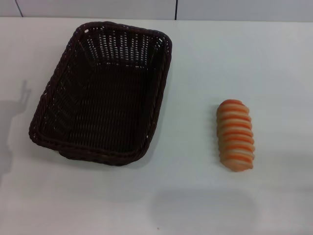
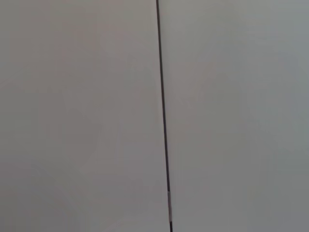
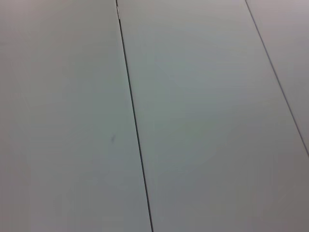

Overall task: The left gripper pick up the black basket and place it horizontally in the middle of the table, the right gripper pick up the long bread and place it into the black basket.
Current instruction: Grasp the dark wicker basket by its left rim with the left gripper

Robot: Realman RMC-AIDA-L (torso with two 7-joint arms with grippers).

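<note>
1. Long bread [image 1: 235, 135] is what sits closest to the camera, on the right half of the table [image 1: 195, 196], roughly midway between the far and near edges. It's an oblong roll with orange and cream stripes running crosswise, lying lengthwise front to back.
2. Black basket [image 1: 102, 90] sits on the left half, reaching nearly to the far edge, well apart from the bread. It's dark woven wicker, rectangular with rounded corners and a braided rim, nothing inside, turned slightly off square.
3. No writing or labels I can read anywhere.
4. Neither gripper shows up, so can't tell their state; both wrist views only show pale panels with thin dark seams.
</note>
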